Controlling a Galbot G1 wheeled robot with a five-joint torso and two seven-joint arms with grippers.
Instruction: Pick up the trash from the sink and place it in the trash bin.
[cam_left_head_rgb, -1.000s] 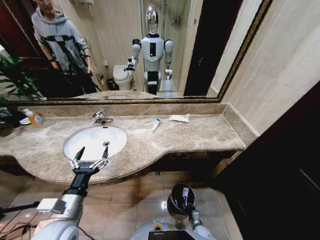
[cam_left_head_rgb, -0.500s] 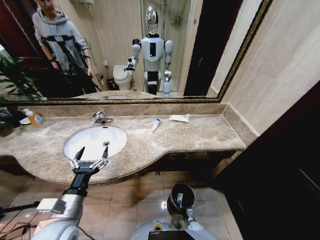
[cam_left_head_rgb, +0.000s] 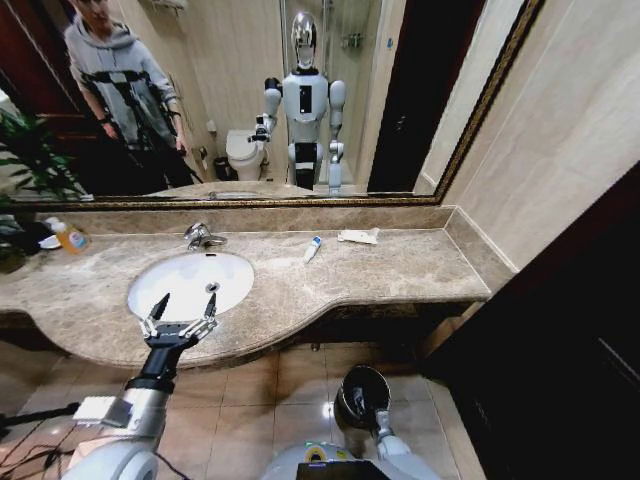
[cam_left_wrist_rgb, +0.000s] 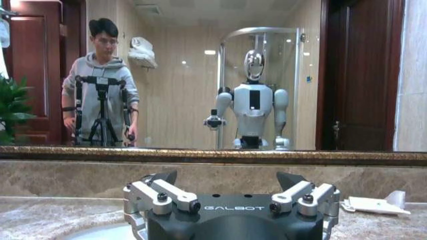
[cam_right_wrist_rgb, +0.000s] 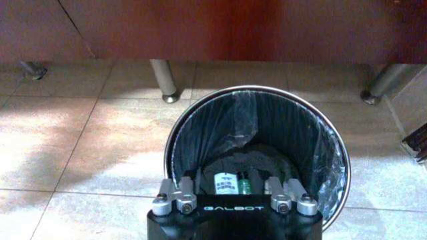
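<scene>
Left gripper (cam_left_head_rgb: 181, 318) hovering at near rim of white oval sink (cam_left_head_rgb: 190, 284), fingers spread wide, nothing between them. Right of sink, on beige-brown marble countertop (cam_left_head_rgb: 400, 270): white tube with blue end (cam_left_head_rgb: 313, 248), then flat white wrapper (cam_left_head_rgb: 358, 236). Right gripper (cam_right_wrist_rgb: 235, 192) low over dark round trash bin (cam_right_wrist_rgb: 333, 165) on floor, fingers parted; white tube (cam_right_wrist_rgb: 226, 184) and small green tube (cam_right_wrist_rgb: 245, 184) lying inside bin.

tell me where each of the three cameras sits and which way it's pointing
Head view: up on the head, looking down at the sink, counter and bin; left gripper open at the sink's near edge.
Left wrist view: behind the left gripper, facing the mirror.
Right wrist view: above the bin, looking in at trash; right gripper open.
Shared: head and right wrist views both show the bin.
</scene>
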